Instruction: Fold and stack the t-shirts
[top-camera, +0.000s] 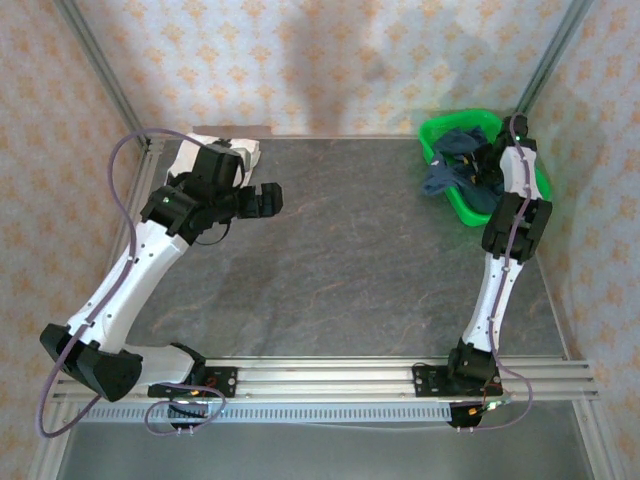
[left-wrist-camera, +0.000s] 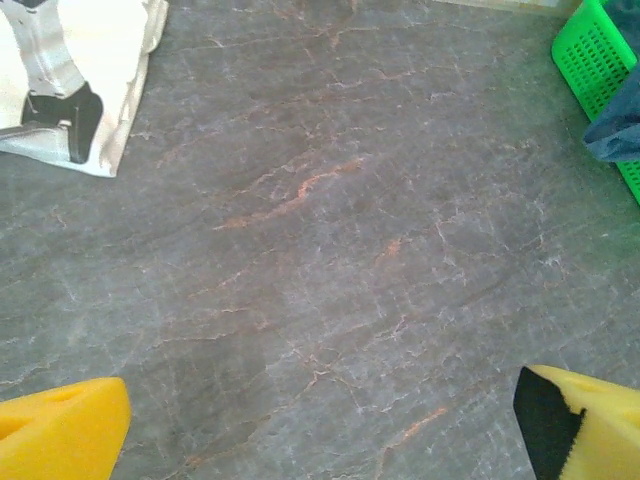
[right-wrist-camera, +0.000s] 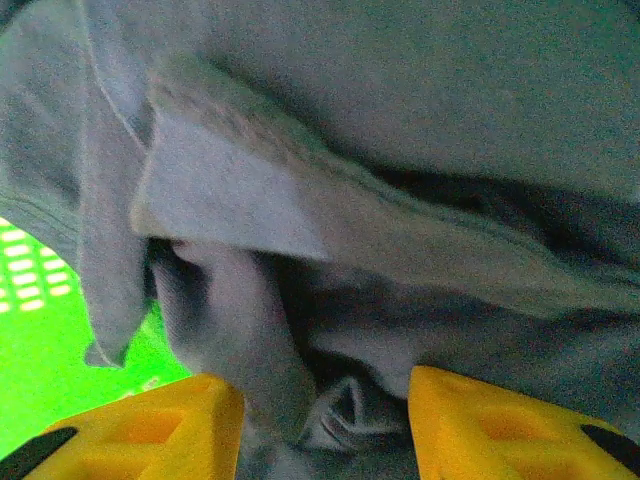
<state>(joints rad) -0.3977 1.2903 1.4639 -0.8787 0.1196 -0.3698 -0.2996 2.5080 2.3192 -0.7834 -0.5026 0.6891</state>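
Note:
The dark navy t-shirt (top-camera: 447, 168) lies crumpled in the green mesh basket (top-camera: 440, 130) at the far right, part of it hanging over the left rim. My right gripper (top-camera: 488, 172) reaches down into the basket. In the right wrist view its yellow fingers (right-wrist-camera: 170, 420) are still apart, closing on a bunched fold of the navy t-shirt (right-wrist-camera: 400, 150) between them, around the gripper's middle (right-wrist-camera: 325, 420). The white t-shirt with black patches (top-camera: 245, 152) lies folded at the far left of the table, also seen from the left wrist (left-wrist-camera: 70, 70). My left gripper (top-camera: 268, 198) hovers open over bare table (left-wrist-camera: 320, 420).
The grey marbled table top (top-camera: 340, 260) stretches between the two arms. The basket's corner (left-wrist-camera: 590, 55) and a flap of navy cloth (left-wrist-camera: 615, 130) show at the right edge of the left wrist view. Metal frame posts stand at the back corners.

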